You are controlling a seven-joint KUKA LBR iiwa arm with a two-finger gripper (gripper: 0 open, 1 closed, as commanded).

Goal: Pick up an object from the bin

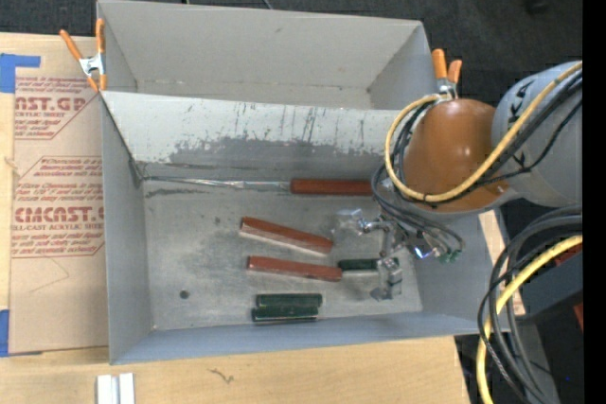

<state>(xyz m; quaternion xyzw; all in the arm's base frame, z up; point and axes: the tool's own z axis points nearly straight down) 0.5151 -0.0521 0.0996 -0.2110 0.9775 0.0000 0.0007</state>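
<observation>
The pincer (372, 253) hangs low in the bin (123, 203), spread open, holding nothing; a short dark green piece (357, 265) lies just beside it; a reddish-brown bar (294, 269) lies beyond that, away from the arm; closing and lifting are not yet done, I judge.

Bin (123, 203): grey, back wall streaked dark. Rear bar (331, 187), middle bar (284, 235), front bar (294, 269): reddish-brown. Block (287, 306) at 6 o'clock: dark green. Wrist cover (453, 151) at 3 o'clock: orange-brown. Cables (394, 142): yellow.
</observation>
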